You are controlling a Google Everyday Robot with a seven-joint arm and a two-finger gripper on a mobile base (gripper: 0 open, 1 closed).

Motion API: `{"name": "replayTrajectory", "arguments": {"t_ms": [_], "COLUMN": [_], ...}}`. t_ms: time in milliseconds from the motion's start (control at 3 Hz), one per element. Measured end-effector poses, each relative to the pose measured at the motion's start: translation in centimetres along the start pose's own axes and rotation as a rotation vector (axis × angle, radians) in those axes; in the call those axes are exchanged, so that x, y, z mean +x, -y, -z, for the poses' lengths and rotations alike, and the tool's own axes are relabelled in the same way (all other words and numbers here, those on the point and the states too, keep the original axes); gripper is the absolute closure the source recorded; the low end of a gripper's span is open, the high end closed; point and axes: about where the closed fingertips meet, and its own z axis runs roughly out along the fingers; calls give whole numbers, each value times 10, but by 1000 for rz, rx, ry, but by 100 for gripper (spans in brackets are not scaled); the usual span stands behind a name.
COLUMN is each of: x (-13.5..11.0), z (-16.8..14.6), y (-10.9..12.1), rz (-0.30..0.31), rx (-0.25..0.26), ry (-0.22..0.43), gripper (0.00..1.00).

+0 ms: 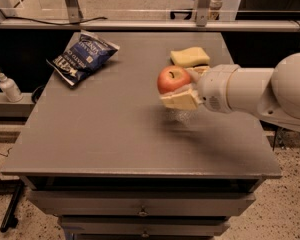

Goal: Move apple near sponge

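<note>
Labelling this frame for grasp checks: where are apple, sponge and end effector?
apple (pixel 171 78), camera view, red front skin.
sponge (pixel 190 56), camera view, top face.
end effector (pixel 179 86), camera view, midway between fingertips gripping apple, near sponge.
</note>
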Motion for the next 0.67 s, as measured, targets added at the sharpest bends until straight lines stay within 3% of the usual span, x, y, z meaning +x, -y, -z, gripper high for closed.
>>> {"name": "replayTrajectory", "arguments": {"t_ms": [667], "x": [36], "z": [-12], "y": [97], "rz": [-45], "rx": [178], "ry": [-93], "gripper": [100]}}
